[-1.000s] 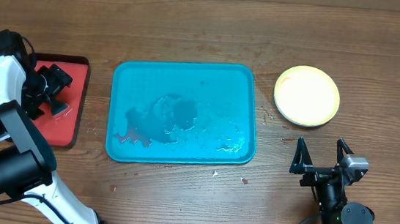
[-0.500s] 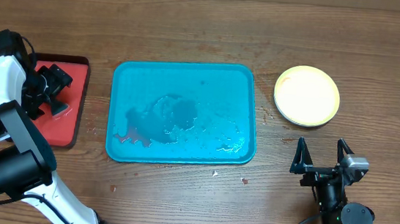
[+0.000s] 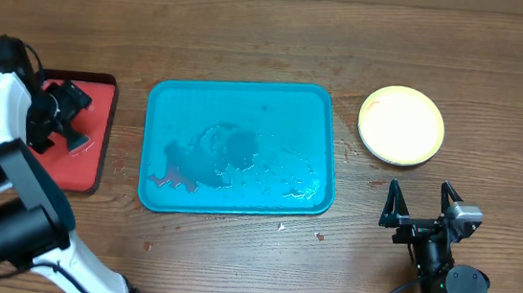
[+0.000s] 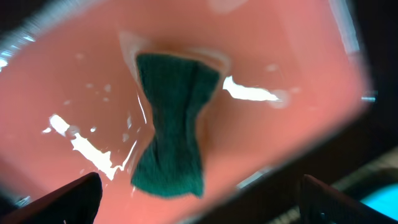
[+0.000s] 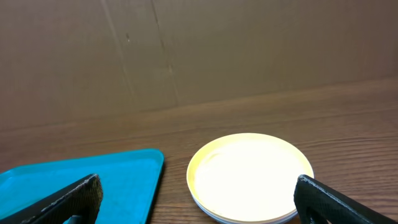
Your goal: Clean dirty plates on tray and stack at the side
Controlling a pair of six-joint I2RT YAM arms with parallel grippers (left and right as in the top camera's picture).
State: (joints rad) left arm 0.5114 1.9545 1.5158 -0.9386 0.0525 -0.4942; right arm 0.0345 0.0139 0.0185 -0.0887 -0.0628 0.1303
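Note:
The plates [image 3: 400, 125] stand in a stack on the table to the right of the tray, with the yellow-green rimmed one on top and looking clean. Pale rims of plates under it show in the right wrist view [image 5: 249, 177]. The teal tray [image 3: 313, 108] holds no plates and has wet patches and a reddish smear at its front left. It also shows in the right wrist view [image 5: 124, 174]. My left gripper [image 3: 64, 116] is open just above a green sponge [image 4: 171, 140]; its fingers frame the left wrist view [image 4: 199, 199]. My right gripper [image 3: 418, 195] is open and empty in front of the plates, also seen in its wrist view [image 5: 199, 205].
The sponge lies on a small wet red tray [image 3: 99, 88] at the far left, also in the left wrist view [image 4: 280, 56]. Small crumbs or specks lie on the wood in front of the teal tray [image 3: 318, 236]. A cardboard wall stands behind the table [image 5: 186, 50].
My left gripper has risen slightly over the red tray. The right arm, the plates and the teal tray have not moved.

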